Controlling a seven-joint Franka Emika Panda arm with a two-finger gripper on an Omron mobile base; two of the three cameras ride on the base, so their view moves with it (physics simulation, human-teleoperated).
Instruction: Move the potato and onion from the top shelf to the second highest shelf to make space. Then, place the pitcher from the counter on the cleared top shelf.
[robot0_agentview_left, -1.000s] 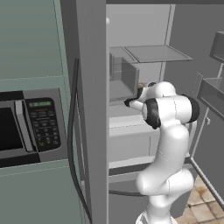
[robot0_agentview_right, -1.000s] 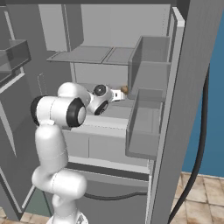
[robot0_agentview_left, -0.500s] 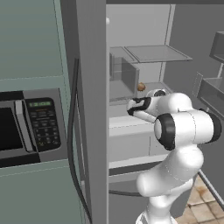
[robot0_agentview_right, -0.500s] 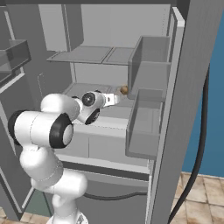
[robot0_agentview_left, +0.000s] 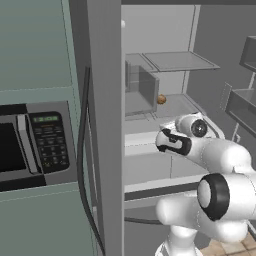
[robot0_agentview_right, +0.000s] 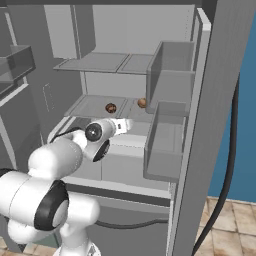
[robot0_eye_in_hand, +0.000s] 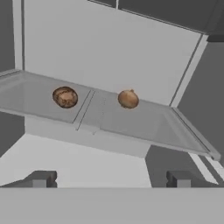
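The dark mottled potato (robot0_eye_in_hand: 65, 96) (robot0_agentview_right: 110, 107) and the smooth orange-tan onion (robot0_eye_in_hand: 128, 99) (robot0_agentview_right: 142, 102) (robot0_agentview_left: 161, 99) lie side by side on the second highest shelf (robot0_eye_in_hand: 131, 124) (robot0_agentview_right: 90, 107) of the open fridge. Above them the top shelf (robot0_agentview_right: 95, 62) (robot0_agentview_left: 177, 61) is bare. My gripper (robot0_eye_in_hand: 110, 179) (robot0_agentview_right: 127, 124) (robot0_agentview_left: 162, 139) hangs in front of and slightly below the second shelf's front edge. It is open, holds nothing and touches neither vegetable. The pitcher and the counter are out of view.
Grey door bins (robot0_agentview_right: 170, 75) (robot0_agentview_right: 162, 147) hang on the fridge door to the right of the shelves. A microwave (robot0_agentview_left: 30, 145) sits in the cabinet left of the fridge wall (robot0_agentview_left: 105, 125). Pale drawers (robot0_agentview_right: 125, 165) lie below the shelves.
The gripper has drawn back out of the fridge, away from the onion, and dropped a little. The onion and potato stay still on the second shelf.
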